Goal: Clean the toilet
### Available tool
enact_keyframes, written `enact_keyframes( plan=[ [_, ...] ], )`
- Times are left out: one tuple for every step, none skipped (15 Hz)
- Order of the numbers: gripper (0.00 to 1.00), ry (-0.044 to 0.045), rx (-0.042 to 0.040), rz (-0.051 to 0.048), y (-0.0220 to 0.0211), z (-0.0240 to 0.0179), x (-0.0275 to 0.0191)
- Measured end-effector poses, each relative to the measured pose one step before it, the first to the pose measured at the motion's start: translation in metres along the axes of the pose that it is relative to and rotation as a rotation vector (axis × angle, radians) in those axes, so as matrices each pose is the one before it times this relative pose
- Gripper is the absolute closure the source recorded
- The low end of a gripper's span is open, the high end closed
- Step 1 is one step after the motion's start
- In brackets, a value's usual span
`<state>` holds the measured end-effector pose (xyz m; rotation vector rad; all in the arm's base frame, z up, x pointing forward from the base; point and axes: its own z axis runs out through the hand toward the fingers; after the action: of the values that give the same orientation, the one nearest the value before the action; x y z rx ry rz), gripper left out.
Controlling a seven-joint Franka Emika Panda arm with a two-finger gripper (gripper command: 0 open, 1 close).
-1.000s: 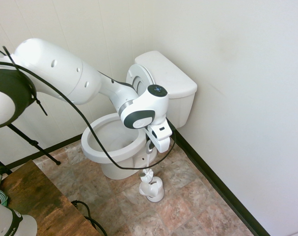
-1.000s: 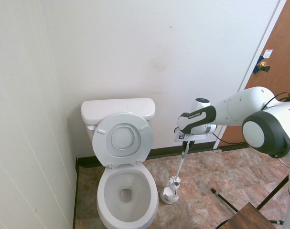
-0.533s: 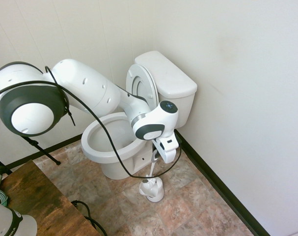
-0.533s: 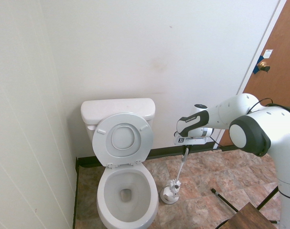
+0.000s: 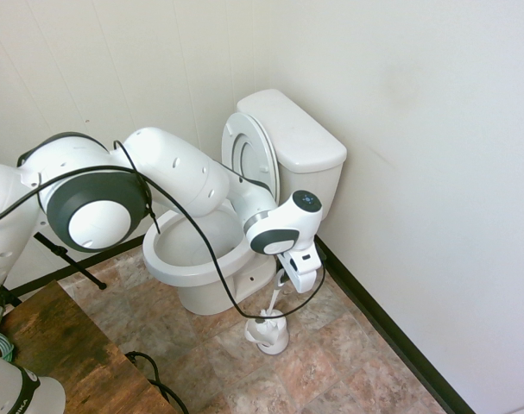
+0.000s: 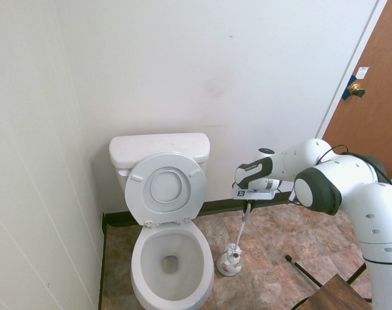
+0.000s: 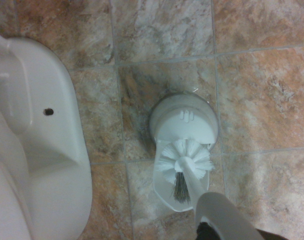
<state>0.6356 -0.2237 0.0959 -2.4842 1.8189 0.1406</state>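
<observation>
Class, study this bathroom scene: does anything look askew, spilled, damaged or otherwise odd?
Little stands out. The toilet brush leans instead of standing straight, its head resting at the rim of its holder rather than seated inside, with the pincer shut on the handle. The toilet has its lid up; no spill or damage shows on the floor tiles.

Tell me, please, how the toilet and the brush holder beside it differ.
The toilet is far larger than the brush holder. The toilet's bowl lies empty with its lid raised; the holder has the brush head at it. Both are white and stand on the tiled floor.
</observation>
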Motion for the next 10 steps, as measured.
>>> enact_keyframes(
  plan=[
    [1.0,-0.00143,-0.00048,0.00523,-0.0027,0.00744,0.00419],
    [1.0,0.00014,0.00059,0.0058,-0.00277,0.00747,0.00375],
    [1.0,0.00027,0.00244,0.00448,-0.00314,0.00716,0.00335],
    [1.0,0.001,0.00534,0.00373,-0.00389,0.00575,0.00259],
    [1.0,0.00118,0.00342,0.003,-0.00438,0.0059,0.00207],
    [1.0,-0.00298,-0.00339,0.00479,-0.00391,0.00626,0.00152],
    [1.0,-0.00461,-0.00485,0.00575,-0.00342,0.00587,0.00185],
    [1.0,-0.00443,-0.00672,0.00574,-0.00295,0.00702,0.00211],
    [1.0,-0.00487,-0.00825,0.00477,-0.00308,0.00772,0.00194],
    [1.0,-0.00789,-0.01094,0.00499,-0.00312,0.00791,0.00141]
  ],
)
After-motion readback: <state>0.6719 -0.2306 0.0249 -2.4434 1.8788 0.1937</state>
